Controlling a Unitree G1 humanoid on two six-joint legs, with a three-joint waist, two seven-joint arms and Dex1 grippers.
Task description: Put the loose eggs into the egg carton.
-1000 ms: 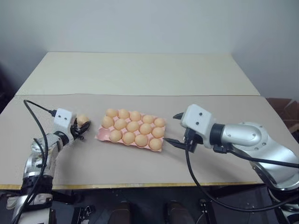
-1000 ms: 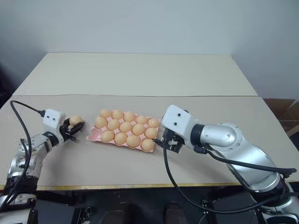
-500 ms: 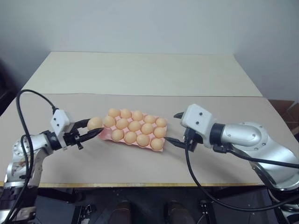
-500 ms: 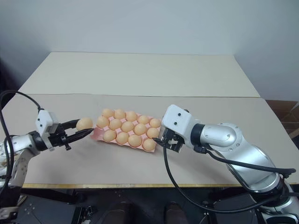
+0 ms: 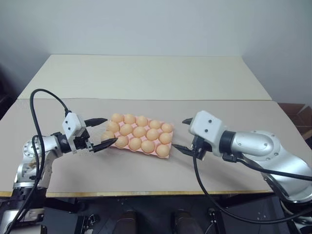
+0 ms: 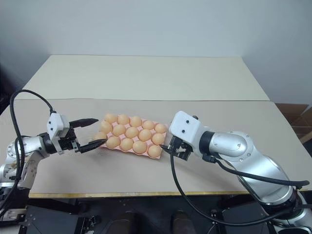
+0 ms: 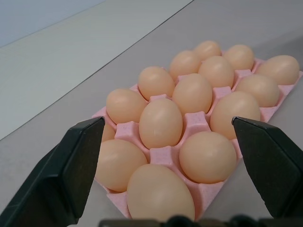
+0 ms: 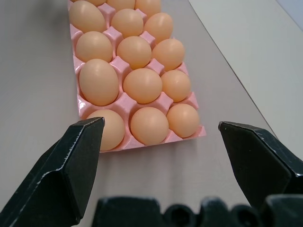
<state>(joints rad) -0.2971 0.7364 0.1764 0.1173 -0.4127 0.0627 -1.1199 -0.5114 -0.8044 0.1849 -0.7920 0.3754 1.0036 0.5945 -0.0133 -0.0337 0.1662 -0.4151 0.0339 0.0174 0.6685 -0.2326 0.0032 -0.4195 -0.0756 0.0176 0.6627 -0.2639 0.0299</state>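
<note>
The pink egg carton point(image 7: 195, 121) lies in the middle of the grey table, and every cup I can see holds a pale orange egg. My left gripper point(image 5: 111, 129) is open at the carton's left end, its fingers either side of the corner egg point(image 5: 108, 135), which sits in its cup. That egg point(image 7: 158, 191) is the nearest one in the left wrist view. My right gripper point(image 5: 178, 133) is open and holds nothing, just off the carton's right end, pointing at the carton point(image 8: 165, 100). Loose eggs outside the carton are out of view.
A lighter beige table point(image 5: 146, 75) adjoins the grey one point(image 5: 146, 170) at the back, below a plain wall. Black cables point(image 5: 204, 180) trail from both wrists over the front edge. A cardboard box point(image 5: 300, 114) stands at the far right.
My left gripper carried an egg rightward from the table's left side to the carton's left end, then opened. The egg now rests in the corner cup. The right arm held still.
</note>
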